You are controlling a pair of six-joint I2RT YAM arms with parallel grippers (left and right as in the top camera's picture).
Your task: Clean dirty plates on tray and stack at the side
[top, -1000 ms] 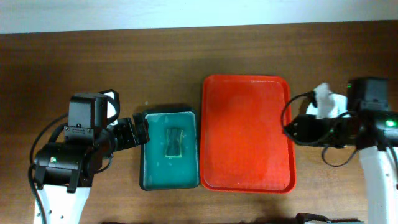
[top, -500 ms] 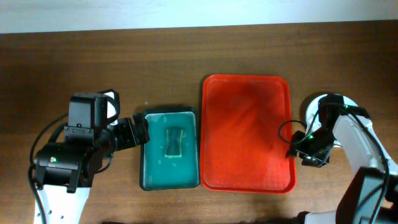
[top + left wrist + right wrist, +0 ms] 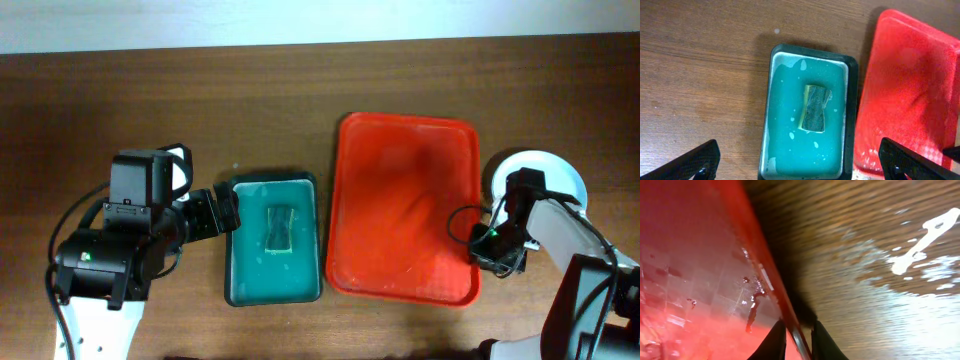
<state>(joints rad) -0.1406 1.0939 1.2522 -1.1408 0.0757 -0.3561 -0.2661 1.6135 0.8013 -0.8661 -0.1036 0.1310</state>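
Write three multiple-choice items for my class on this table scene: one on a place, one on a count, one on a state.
1. Where does the sponge lie?
A on the red tray
B in the green tray
C on a plate

2. How many plates lie on the red tray?
A none
B two
C three

3. How do the right jaws stand?
A wide open over the sponge
B closed on a plate
C closed on the red tray's right rim

Answers: 1 B, the sponge sits in the middle of the green tray. 2 A, the red tray's floor is bare and the one plate rests beside it. 3 C, the right wrist view shows the rim pinched between them.
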